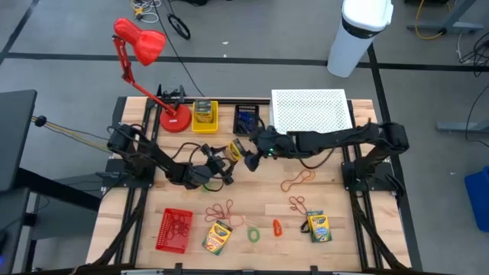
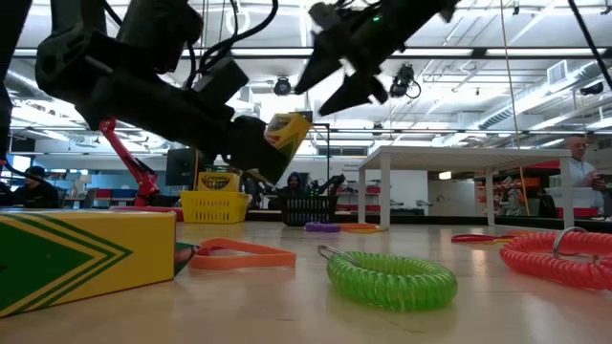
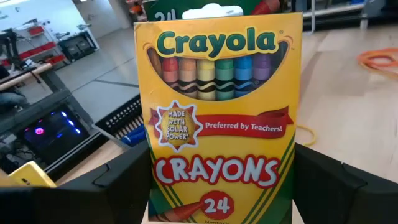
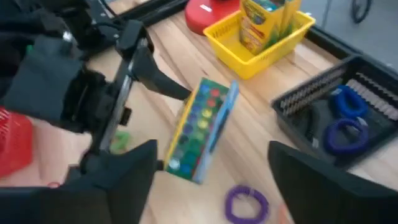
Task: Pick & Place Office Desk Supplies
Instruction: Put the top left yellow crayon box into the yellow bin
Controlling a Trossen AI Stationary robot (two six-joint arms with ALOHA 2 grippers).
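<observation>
Passing a crayon box [image 1: 234,150] arm to arm above desk centre: left gripper [image 1: 226,159] pinches it, seemingly alone; right gripper [image 1: 253,145] spread just beside. Next: carry to yellow basket [image 1: 205,117], rear edge.

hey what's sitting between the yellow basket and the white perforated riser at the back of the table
A small black basket stands between the yellow basket and the white riser, as the high view shows. The right wrist view shows blue coil loops inside it.
</observation>
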